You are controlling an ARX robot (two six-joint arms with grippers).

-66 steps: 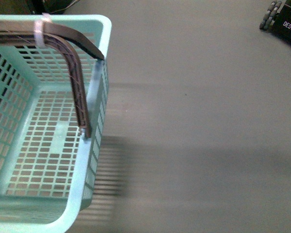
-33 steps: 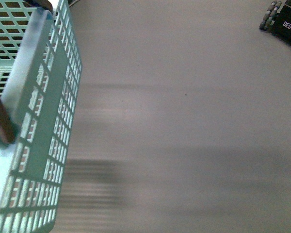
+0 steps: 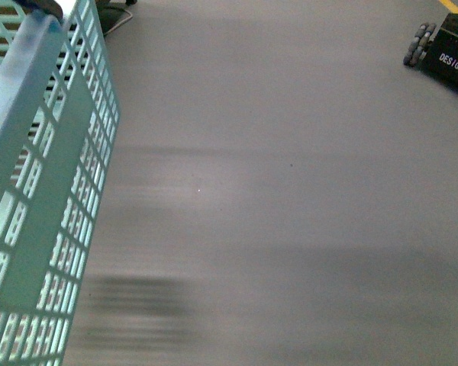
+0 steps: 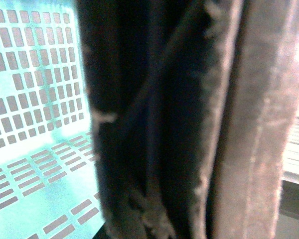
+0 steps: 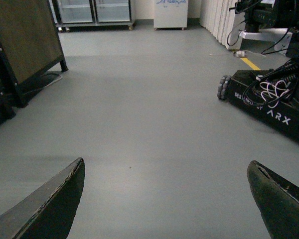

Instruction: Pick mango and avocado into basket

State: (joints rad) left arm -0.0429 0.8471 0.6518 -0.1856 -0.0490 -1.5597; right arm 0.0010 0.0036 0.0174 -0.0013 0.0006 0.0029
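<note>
The light teal basket [image 3: 46, 191] hangs tilted at the left of the front view, only its slotted side showing above the grey floor. In the left wrist view its slotted wall and bottom [image 4: 35, 99] show beside the dark brown handle [image 4: 154, 129], which fills the frame very close up. My left gripper is shut on the basket's handle; its fingers do not show apart from it. My right gripper [image 5: 167, 172] is open and empty above bare floor. The mango and the avocado are out of view. I cannot see the inside of the basket fully.
A black wheeled robot base [image 5: 269, 99] with cables stands at the far right and also shows in the front view [image 3: 443, 49]. A dark board on a black stand [image 5: 25, 45] is at the left. Glass-door cabinets [image 5: 94, 10] line the far wall.
The basket has swung and tilted to the left: two seconds ago I looked down into it, now only its outer side shows. The floor view has shifted a little.
</note>
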